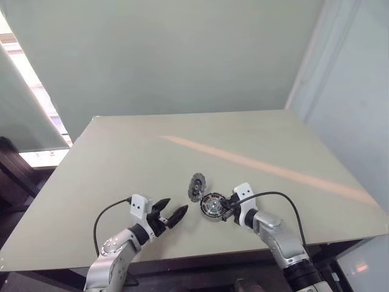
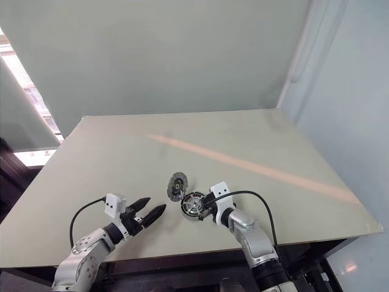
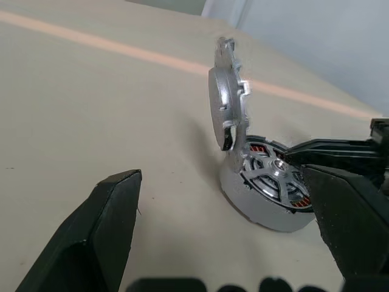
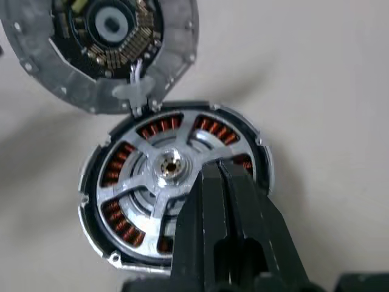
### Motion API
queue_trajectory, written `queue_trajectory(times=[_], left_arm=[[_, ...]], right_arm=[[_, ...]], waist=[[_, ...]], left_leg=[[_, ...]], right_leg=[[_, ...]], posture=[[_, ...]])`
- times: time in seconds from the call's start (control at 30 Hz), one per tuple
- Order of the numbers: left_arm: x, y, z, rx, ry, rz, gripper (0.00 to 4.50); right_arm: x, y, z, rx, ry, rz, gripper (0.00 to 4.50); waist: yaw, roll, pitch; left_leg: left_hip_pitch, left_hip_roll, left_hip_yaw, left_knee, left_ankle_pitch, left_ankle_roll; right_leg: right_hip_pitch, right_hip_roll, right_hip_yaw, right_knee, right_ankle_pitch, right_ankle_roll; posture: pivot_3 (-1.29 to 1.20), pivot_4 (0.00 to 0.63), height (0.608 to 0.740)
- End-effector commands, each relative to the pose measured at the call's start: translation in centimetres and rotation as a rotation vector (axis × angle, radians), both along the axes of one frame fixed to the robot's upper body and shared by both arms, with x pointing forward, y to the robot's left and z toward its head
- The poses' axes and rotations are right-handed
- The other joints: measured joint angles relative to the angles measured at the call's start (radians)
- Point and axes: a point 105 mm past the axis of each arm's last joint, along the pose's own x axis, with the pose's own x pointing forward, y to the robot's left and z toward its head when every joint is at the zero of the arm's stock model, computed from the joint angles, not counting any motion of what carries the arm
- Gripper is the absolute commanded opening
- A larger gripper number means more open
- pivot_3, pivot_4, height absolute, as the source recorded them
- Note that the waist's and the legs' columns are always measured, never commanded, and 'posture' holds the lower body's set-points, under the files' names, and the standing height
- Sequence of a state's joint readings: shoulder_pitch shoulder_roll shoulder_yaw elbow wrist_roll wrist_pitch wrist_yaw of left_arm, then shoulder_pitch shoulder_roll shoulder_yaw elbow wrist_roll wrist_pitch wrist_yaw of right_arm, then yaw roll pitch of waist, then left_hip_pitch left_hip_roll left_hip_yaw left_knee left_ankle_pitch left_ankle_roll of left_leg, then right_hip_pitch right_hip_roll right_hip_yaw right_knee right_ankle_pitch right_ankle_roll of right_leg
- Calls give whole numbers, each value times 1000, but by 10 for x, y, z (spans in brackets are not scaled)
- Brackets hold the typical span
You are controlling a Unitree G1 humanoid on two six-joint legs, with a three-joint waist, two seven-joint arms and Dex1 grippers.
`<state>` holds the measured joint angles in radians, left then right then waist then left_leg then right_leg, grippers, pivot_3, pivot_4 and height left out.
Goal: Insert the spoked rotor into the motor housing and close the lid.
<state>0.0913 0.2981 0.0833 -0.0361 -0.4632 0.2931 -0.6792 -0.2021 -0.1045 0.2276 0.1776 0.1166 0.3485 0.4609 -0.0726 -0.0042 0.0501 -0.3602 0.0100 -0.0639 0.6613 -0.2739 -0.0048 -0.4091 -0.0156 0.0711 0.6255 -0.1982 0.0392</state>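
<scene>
Spoked rotor [image 4: 167,167] inside motor housing [image 4: 103,207] (no legible markings), right claw [image 4: 219,173] closed, left claw [image 1: 171,211] open

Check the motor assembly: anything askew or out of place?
Nothing damaged or spilled. The lid stands up open at the rim of the motor housing instead of lying closed. The spoked rotor already sits inside over the copper windings, with the shut right gripper resting on it. The open left gripper hangs beside, apart.

One motor housing [image 4: 176,188], one spoked rotor [image 4: 159,167] inside it, one lid [image 4: 103,52], one table [image 1: 182,140].
</scene>
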Motion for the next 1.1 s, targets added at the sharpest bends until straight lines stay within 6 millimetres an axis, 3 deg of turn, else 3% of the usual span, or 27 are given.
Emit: queue_trajectory(times=[0.03,0.2,0.3,0.5,0.67,0.9,1.1], left_arm=[[4,-3,10,-7,-49,-13,4485],[4,-2,11,-11,-43,-25,4485],[4,-1,10,-6,-38,-30,4500],[1,-4,9,-11,-28,-42,4500],[-2,-1,3,-4,-7,-53,4500],[-8,0,-7,89,8,-138,4500],[-5,-8,-5,88,-8,-168,4500]], right_arm=[[2,0,-3,-21,-10,12,0],[5,2,18,27,-44,31,0],[-2,7,29,30,-51,100,605],[-9,10,57,25,-129,162,2667],[-15,6,66,-74,-187,240,4393],[-37,-9,54,-439,-239,593,4474],[-34,-10,54,-604,-279,752,4474]], waist=[[-1,0,0],[-2,0,0],[-1,0,0],[-1,0,0],[0,0,0],[1,0,0],[1,0,0]], left_leg=[[0,0,0,0,0,0],[0,0,0,1,0,0],[0,0,0,0,0,0],[0,0,0,0,0,0],[0,0,0,1,0,0],[0,0,0,0,0,0],[0,0,0,1,0,0]], right_leg=[[0,0,0,0,0,0],[0,0,0,1,0,0],[0,0,0,0,0,0],[-1,0,0,1,0,0],[0,0,0,0,0,0],[-1,0,0,0,0,0],[0,0,-1,0,0,0]], posture=[[0,0,740],[0,0,740],[0,0,740],[0,0,740],[0,0,740],[0,0,740],[0,0,740]])
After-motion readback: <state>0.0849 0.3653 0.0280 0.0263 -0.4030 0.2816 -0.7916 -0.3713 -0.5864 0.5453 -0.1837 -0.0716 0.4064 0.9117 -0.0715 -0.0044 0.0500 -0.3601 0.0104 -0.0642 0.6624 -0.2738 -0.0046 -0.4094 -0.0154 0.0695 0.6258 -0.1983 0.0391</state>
